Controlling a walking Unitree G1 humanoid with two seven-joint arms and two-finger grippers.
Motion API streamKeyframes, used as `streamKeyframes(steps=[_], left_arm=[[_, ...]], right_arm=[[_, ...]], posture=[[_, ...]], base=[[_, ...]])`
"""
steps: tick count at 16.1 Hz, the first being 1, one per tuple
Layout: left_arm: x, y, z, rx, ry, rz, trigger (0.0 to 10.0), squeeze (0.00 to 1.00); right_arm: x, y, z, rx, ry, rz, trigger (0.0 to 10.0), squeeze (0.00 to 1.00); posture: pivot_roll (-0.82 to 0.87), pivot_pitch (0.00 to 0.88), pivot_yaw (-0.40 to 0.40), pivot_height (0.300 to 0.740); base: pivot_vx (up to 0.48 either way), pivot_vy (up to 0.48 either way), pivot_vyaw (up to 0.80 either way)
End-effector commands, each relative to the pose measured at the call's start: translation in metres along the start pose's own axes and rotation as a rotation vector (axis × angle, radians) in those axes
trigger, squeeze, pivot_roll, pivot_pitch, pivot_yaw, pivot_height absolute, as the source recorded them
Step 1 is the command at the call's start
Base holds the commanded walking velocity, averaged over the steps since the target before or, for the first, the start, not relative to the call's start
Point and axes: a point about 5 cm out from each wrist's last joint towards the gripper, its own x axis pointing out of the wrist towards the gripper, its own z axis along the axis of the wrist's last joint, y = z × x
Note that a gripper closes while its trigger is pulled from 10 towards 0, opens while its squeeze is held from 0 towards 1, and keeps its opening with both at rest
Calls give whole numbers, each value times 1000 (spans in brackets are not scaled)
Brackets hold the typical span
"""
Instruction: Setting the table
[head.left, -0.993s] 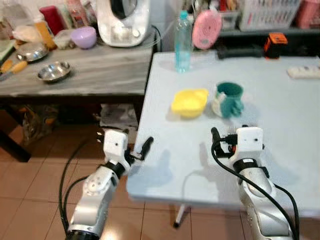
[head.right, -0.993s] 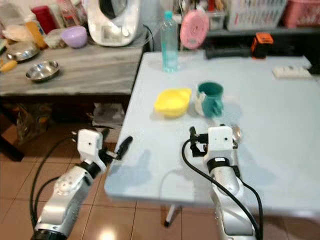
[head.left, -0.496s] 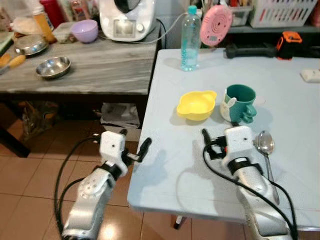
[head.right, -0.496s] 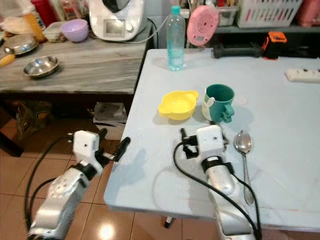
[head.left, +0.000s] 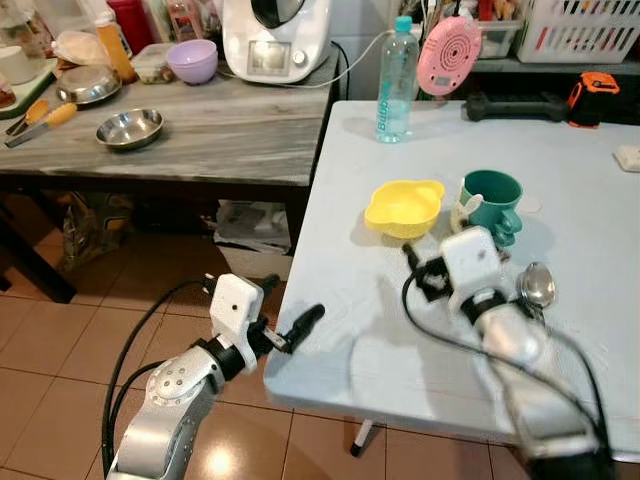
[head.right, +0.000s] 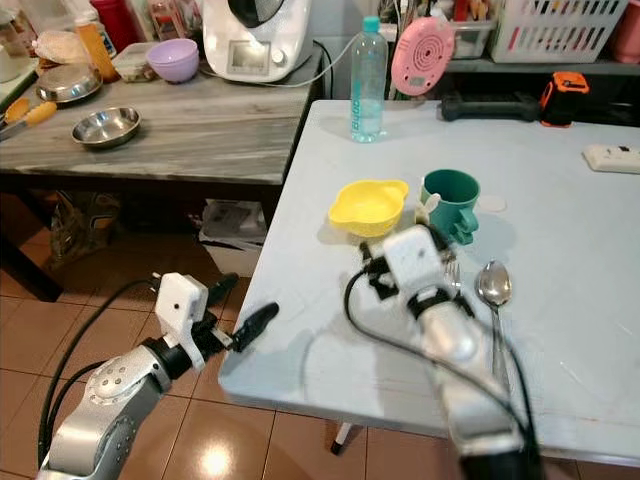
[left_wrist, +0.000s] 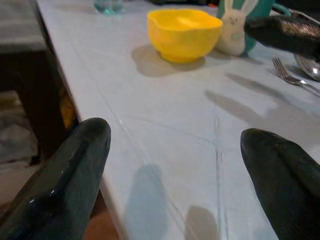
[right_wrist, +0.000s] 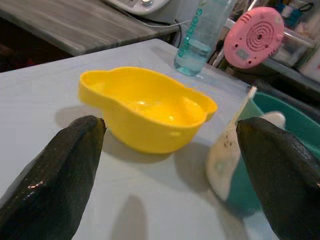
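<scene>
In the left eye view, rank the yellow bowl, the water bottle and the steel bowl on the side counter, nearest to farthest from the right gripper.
From the right gripper:
1. Yellow bowl, just ahead on the table.
2. Water bottle, at the table's far edge.
3. Steel bowl, far to the left on the grey counter.

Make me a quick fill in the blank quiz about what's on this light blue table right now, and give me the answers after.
1. The bowl beside the teal mug is coloured ____.
2. The figure on the mug's side is a ____.
3. The spoon lies on the robot's ____ side of the right gripper.
4. The water bottle stands ____.

Answers: yellow; rabbit; right; upright
</scene>
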Motion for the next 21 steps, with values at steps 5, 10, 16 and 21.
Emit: streamKeyframes(steps=[5,10,16,21], left_arm=[[-4,1,4,-17,19,-44,10000,0],[-8,-3,6,-61,2,-62,10000,0],[-4,-10,27,-68,-66,-106,10000,0],[2,-8,20,-3,-49,-90,10000,0]], right_arm=[[34,-12,2,-65,74,210,10000,0],[59,-20,20,-124,48,328,10000,0],[62,-24,7,-158,122,391,10000,0],[66,-23,-1,-152,168,477,0,0]], posture=[[-45,135,86,740],[-19,144,74,740],[-20,141,67,740],[-25,132,64,740]], base=[[0,0,0],[0,0,0],[0,0,0],[0,0,0]])
